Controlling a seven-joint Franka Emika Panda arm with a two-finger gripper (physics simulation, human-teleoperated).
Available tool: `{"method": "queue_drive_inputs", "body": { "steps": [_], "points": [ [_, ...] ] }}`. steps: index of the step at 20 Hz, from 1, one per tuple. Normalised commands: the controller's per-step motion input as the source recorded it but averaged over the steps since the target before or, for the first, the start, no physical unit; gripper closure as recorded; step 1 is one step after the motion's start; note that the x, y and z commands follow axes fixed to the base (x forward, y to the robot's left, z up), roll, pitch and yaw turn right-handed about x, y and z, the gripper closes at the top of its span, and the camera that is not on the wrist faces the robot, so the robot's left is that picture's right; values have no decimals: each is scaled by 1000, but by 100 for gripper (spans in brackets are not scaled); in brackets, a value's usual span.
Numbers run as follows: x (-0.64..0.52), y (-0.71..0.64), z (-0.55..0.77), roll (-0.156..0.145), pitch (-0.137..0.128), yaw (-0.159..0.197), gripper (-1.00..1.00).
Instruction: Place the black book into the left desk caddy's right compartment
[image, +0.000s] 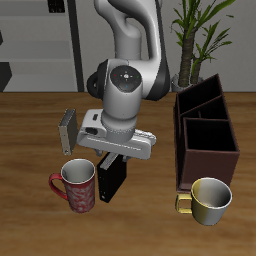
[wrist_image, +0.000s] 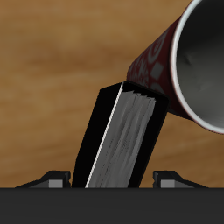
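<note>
the gripper (image: 113, 153) hangs right over the black book (image: 111, 179), fingers down on either side of its top edge; whether they actually pinch it cannot be told. in the wrist view the black book (wrist_image: 122, 140) stands upright on the desk (image: 150, 225), pale page edges showing, touching or nearly touching the red mug (wrist_image: 179, 66). the red mug (image: 75, 187) sits just beside the book. a small grey book (image: 68, 130) stands farther back. the left desk caddy (image: 205, 125) is well apart, with a yellow mug (image: 208, 200) near its front.
</note>
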Motion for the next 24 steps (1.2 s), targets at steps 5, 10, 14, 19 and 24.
{"method": "queue_drive_inputs", "body": {
  "steps": [5,10,14,19,24],
  "points": [
    [-39,24,-47,16,0,-8,100],
    [-27,6,62,5,-14,-5,100],
    [-75,149,209,30,-35,5,100],
    [-199,252,373,42,-66,43,100],
    [-161,92,410,15,-43,34,100]
  ]
}}
